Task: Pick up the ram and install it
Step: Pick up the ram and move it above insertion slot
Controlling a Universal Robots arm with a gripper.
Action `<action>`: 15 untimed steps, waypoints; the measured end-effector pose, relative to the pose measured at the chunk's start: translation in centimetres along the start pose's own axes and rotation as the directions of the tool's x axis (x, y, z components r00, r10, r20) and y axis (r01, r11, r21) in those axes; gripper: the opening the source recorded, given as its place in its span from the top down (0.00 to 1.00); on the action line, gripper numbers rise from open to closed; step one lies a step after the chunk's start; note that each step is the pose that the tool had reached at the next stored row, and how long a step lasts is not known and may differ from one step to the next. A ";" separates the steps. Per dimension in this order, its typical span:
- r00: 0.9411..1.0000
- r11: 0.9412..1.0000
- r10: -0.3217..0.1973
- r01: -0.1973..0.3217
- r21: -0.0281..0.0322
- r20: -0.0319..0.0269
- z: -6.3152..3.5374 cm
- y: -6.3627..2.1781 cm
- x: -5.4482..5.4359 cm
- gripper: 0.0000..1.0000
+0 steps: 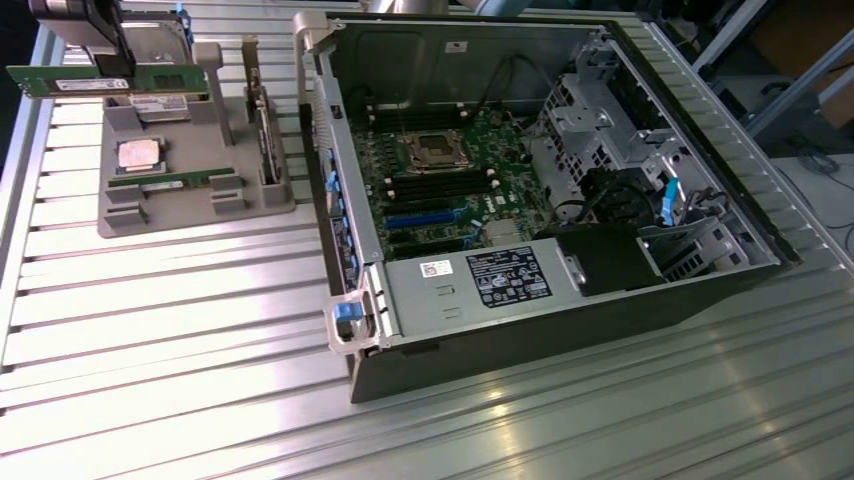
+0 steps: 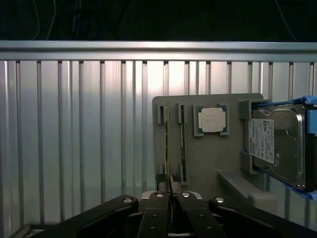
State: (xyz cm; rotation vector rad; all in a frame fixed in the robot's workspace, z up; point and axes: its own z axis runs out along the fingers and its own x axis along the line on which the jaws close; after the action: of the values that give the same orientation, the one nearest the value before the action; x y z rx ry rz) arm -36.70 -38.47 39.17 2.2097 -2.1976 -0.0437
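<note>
My gripper (image 1: pixel 83 68) is at the far end of the exterior view's left, shut on the ram (image 1: pixel 67 83). The ram is a long green stick with a white sticker, held level above the grey parts tray (image 1: pixel 200 205). In the wrist view the black fingers (image 2: pixel 157 208) pinch the ram (image 2: pixel 167 163) edge-on, and the gripper (image 2: pixel 169 184) hangs over the tray (image 2: pixel 208 163). The open computer case (image 1: pixel 350 130) lies at the exterior view's right. Its black memory slots (image 1: pixel 430 186) sit above and below the processor socket (image 1: pixel 435 150).
On the tray are a silver processor chip (image 1: pixel 139 156) (image 2: pixel 212 120), a second green stick (image 1: pixel 180 185) (image 2: pixel 182 144), an upright expansion card (image 1: pixel 270 130) and a hard drive (image 2: pixel 275 144). A power supply (image 1: pixel 481 285) and drive cages (image 1: pixel 601 110) fill the case. The ribbed metal table (image 1: pixel 174 330) has free room in front.
</note>
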 end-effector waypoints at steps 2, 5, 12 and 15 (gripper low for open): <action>1.000 1.000 0.000 0.000 0.000 0.000 -0.13 0.00 0.0 0.88; 1.000 1.000 0.000 0.000 0.000 0.000 -0.48 0.02 0.0 0.88; 1.000 1.000 0.000 0.000 0.000 0.000 -1.57 0.06 0.0 0.88; 1.000 1.000 0.000 0.000 0.000 0.000 -2.25 0.08 0.0 0.88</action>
State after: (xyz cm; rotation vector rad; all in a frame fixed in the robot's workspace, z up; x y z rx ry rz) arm -36.70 -38.47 41.43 2.2097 -2.1976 -0.0437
